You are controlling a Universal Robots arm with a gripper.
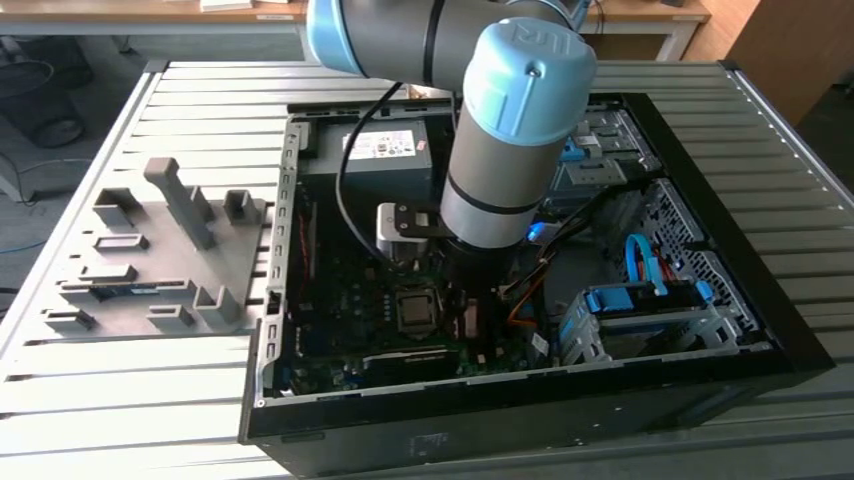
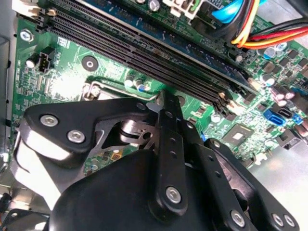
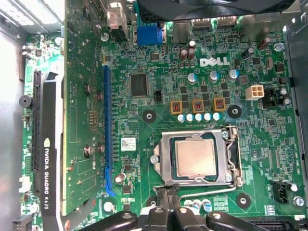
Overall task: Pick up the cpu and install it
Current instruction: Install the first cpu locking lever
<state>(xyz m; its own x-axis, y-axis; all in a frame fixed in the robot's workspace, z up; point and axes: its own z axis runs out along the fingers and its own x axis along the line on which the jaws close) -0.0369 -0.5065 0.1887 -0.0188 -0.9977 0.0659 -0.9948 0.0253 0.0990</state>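
Note:
The cpu, a small square chip with a pale metal top, lies flat inside the motherboard socket, framed by the socket's metal bracket. In the first wrist view my gripper hovers just off one edge of the socket, its black fingers drawn together with nothing between them. The second wrist view shows the fingertips close over the green board, beside the black memory slots. In the exterior view the arm reaches down into the open computer case, over the socket.
A graphics card stands along one side of the board. Coloured cables and blue drive bays crowd the case at the exterior view's right. A grey fixture plate with blocks lies on the slatted table at the exterior view's left.

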